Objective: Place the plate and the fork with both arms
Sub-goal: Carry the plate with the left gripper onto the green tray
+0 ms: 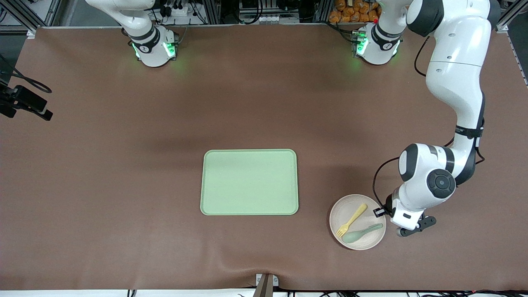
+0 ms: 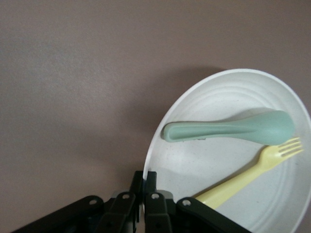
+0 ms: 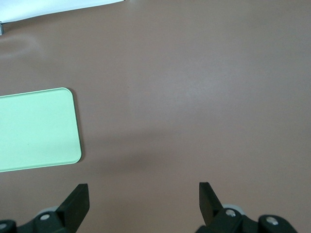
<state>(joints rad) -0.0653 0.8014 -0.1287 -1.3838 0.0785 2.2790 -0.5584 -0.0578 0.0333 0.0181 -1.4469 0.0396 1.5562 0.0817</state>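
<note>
The cream-white plate [image 1: 345, 208] lies on the brown table toward the left arm's end, nearer the front camera than the green tray. On it rest the pale yellow fork [image 1: 351, 220] and a pale green spoon [image 1: 362, 234]. My left gripper [image 2: 146, 177] is shut on the plate's rim [image 2: 154, 145], one finger inside and one outside; in the front view it sits low at the plate's edge [image 1: 383, 211]. The left wrist view shows the fork [image 2: 252, 172] and the spoon [image 2: 228, 128] on the plate. My right gripper [image 3: 143, 191] hangs open over bare table beside the tray, holding nothing.
The rectangular pale green tray [image 1: 249, 182] lies at the table's middle, with nothing on it; two of its corners show in the right wrist view [image 3: 36, 128]. My black right gripper [image 1: 24, 103] juts in at the right arm's end of the table.
</note>
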